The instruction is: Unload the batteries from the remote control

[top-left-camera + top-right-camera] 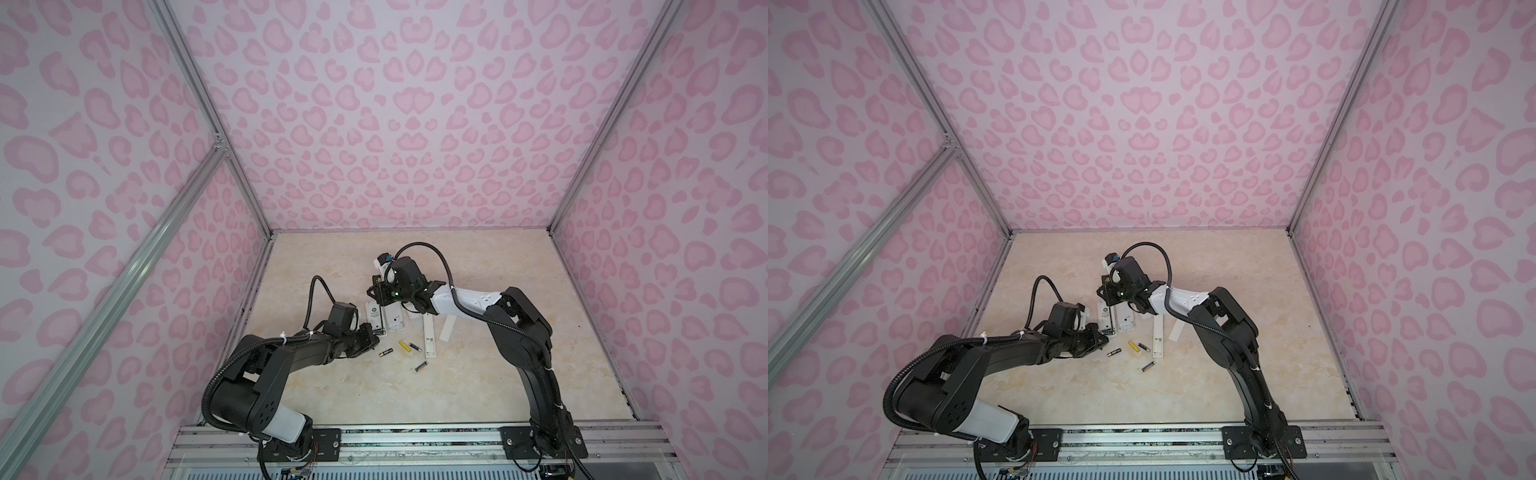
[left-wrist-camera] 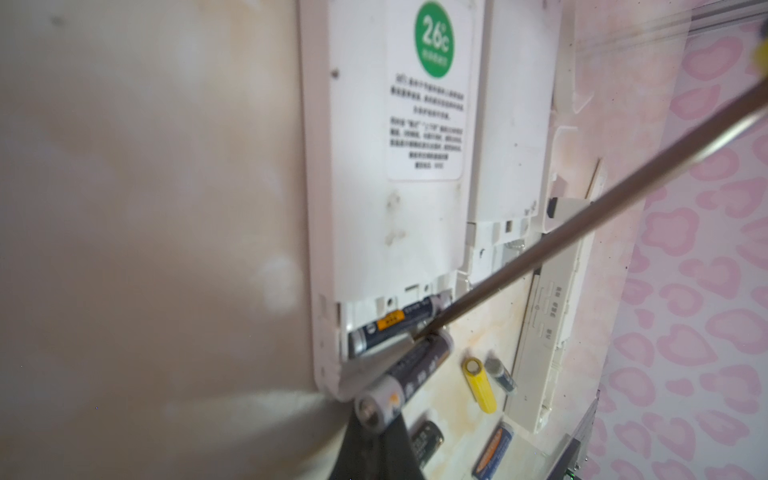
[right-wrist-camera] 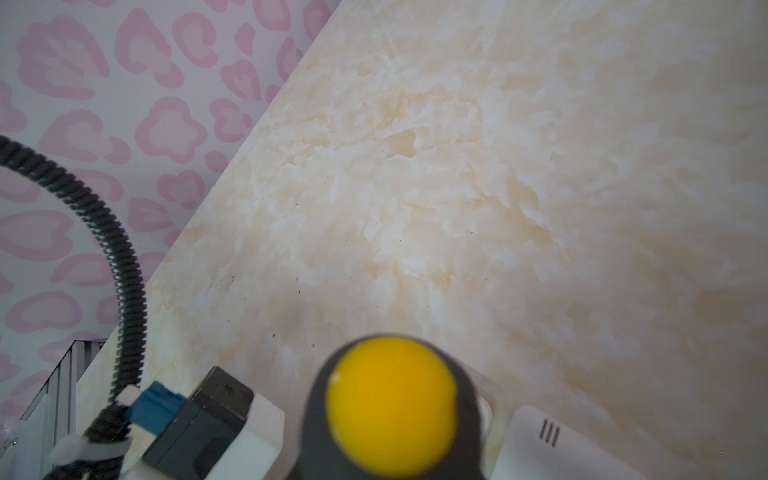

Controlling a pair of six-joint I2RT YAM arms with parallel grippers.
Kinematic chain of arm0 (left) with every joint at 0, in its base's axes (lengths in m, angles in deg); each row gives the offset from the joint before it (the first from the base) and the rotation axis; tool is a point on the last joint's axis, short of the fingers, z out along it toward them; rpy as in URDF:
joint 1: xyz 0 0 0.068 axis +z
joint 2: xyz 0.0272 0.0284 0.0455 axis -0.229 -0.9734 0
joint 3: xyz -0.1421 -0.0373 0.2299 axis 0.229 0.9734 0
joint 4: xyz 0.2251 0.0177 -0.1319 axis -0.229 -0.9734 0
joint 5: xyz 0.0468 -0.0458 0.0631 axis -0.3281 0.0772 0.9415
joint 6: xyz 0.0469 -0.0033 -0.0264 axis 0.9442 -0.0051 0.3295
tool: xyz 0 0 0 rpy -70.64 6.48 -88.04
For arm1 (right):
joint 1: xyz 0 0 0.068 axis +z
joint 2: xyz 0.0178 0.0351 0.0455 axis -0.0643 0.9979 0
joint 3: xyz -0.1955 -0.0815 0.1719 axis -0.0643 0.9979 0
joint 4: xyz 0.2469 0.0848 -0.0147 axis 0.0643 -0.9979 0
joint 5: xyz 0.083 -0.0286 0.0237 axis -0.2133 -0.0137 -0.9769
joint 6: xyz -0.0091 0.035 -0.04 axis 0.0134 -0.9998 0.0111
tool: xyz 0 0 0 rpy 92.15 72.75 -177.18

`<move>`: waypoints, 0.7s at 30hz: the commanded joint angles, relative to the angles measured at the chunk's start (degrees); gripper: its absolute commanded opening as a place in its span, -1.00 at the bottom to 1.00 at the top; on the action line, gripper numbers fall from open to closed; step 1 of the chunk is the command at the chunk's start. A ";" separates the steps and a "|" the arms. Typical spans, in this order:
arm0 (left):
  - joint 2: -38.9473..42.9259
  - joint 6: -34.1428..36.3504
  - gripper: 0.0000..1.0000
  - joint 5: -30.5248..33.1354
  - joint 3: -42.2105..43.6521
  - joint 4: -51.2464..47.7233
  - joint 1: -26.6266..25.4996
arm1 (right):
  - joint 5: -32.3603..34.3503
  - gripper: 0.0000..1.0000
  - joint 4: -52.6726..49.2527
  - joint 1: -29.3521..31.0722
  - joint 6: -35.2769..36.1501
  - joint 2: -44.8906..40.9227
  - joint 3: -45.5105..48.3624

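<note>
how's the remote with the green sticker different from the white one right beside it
The sticker remote carries a green-circle label; the plain remote has a bare back. The sticker remote's bay holds a battery, with the screwdriver tip at it; the plain remote's bay looks empty. Both are white, lie back up side by side, covers off.

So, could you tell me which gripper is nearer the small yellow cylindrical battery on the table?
Left. The left gripper sits just left of the yellow battery; the right gripper, gripping a yellow-capped screwdriver, is farther back.
</note>
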 commanded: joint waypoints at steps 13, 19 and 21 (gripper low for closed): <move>4.21 1.04 -0.86 2.65 1.76 -4.04 0.47 | 0.58 -1.00 8.86 -0.95 -2.44 -3.69 7.72; 5.02 0.93 -0.84 3.31 3.11 -4.34 0.47 | 1.10 -1.00 12.87 -0.84 -2.42 -5.04 10.14; 4.94 0.73 -0.84 3.31 3.42 -4.08 0.46 | 0.78 -1.00 14.43 -0.77 -2.01 -5.69 10.88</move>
